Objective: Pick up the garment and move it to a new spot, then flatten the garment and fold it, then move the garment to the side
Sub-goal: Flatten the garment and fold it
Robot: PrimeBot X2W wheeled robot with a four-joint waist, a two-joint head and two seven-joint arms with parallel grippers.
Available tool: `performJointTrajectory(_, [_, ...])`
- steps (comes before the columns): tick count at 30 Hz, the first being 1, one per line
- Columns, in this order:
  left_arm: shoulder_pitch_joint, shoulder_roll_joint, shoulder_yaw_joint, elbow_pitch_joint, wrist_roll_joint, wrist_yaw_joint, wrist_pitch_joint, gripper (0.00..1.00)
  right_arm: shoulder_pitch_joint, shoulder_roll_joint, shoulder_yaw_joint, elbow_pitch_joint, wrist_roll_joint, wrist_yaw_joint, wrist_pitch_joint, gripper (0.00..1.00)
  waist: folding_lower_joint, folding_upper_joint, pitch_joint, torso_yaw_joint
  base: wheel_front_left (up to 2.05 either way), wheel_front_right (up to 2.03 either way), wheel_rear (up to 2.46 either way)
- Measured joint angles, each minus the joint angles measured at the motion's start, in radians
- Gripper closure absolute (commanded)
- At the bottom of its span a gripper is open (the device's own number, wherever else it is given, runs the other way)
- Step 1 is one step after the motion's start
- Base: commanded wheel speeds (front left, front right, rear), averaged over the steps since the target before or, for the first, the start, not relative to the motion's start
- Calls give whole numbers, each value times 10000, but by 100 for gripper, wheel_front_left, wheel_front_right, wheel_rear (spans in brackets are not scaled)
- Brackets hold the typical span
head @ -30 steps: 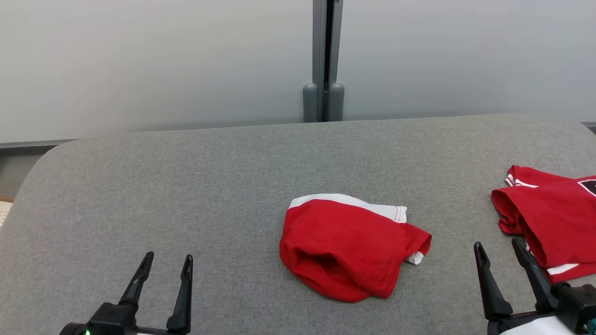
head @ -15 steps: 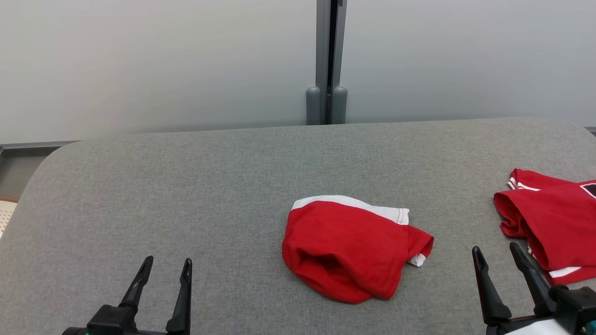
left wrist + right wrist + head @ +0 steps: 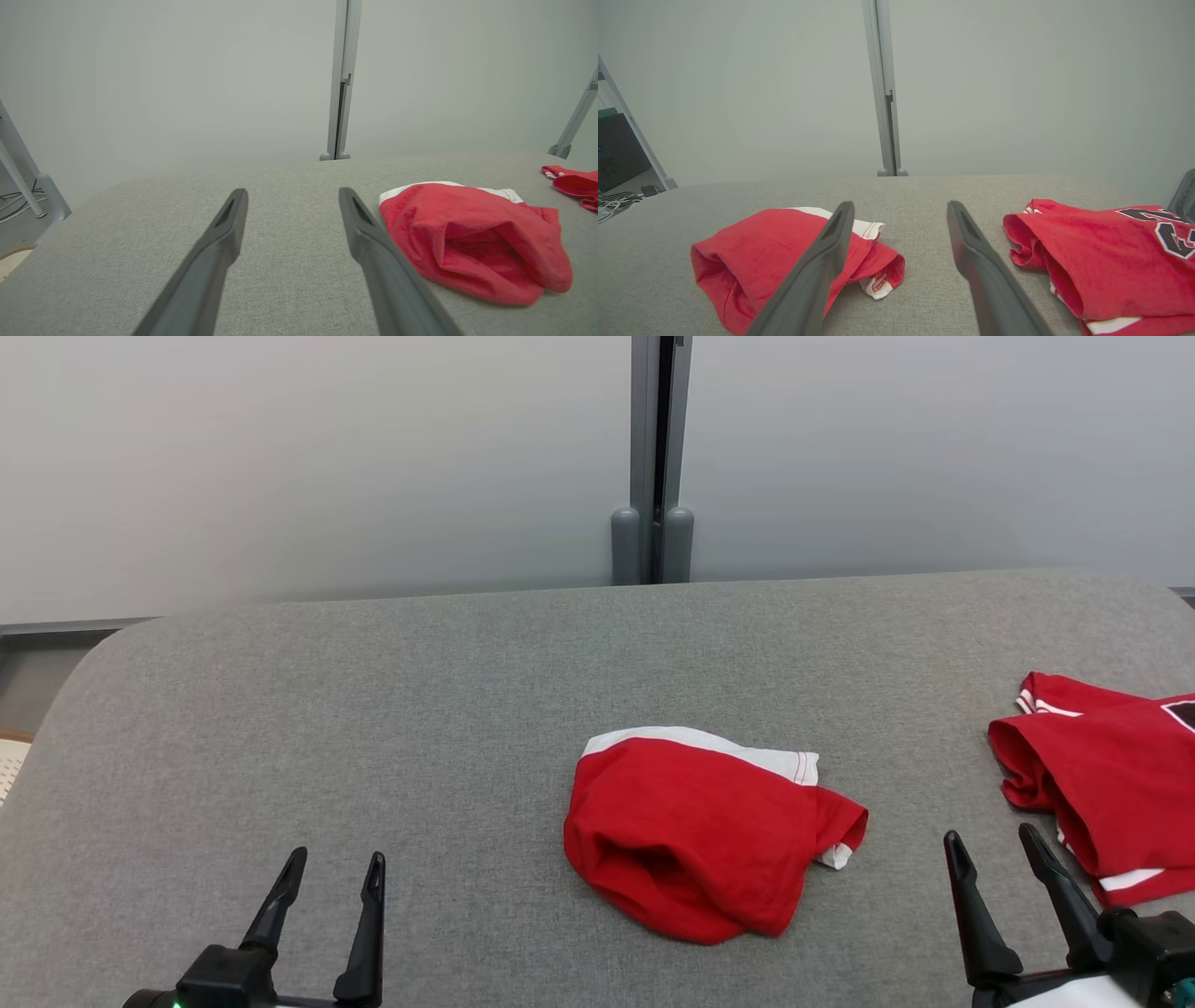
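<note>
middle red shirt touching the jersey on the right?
Apart. The head view shows bare grey surface between the shirt and the jersey; the right wrist view agrees.

A: Bright?
B: Bright enough, soft and even; the wall (image 3: 280,457) washes out pale, no glare.
A: Shadows?
B: A faint one under the red garment (image 3: 700,831) on the grey surface (image 3: 373,709), darker inside its fold.
A: Sharp?
B: Head view, yes. Wrist views: dark fingers (image 3: 205,266) soften near the lens, and the edge post (image 3: 577,112) leans with the wide-angle bend.
</note>
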Motion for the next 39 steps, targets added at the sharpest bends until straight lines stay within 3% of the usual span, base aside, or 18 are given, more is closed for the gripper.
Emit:
performJointTrajectory(12, [-353, 42, -157, -115, 63, 19, 0, 0, -272, -46, -316, 849, 274, 0, -104, 0, 0, 0, 258, 306, 0, 0, 0])
performJointTrajectory(17, [-1081, -23, -265, -230, 188, -67, -96, 0, -1374, -232, -314, 1833, 520, 0, -167, 0, 0, 0, 872, 511, 0, 0, 0])
performJointTrajectory(26, [-2220, -380, -579, 355, 282, -334, -476, 0, -4134, -838, 1057, 4330, 1273, 0, 1064, 0, 0, 0, 2275, 1080, 0, 0, 0])
performJointTrajectory(32, [-2505, -520, -623, 617, 299, -360, -619, 0, -4904, -1124, 1699, 4819, 1791, 0, 1881, 0, 0, 0, 2714, 1211, 0, 0, 0])
performJointTrajectory(33, [-2594, -543, -644, 708, 311, -403, -660, 0, -5135, -1241, 1937, 4838, 1933, 0, 1983, 52, 0, 0, 2812, 1208, 0, 0, 0])
performJointTrajectory(35, [-2676, -548, -642, 782, 347, -424, -708, 0, -5323, -1373, 2155, 4725, 2034, 0, 1975, 100, 0, 0, 2886, 1174, 0, 0, 0])
performJointTrajectory(39, [-2782, -587, -619, 895, 368, -424, -750, 0, -5389, -1513, 2362, 4324, 2280, 0, 1812, 100, 0, 0, 2937, 1048, 0, 0, 0])
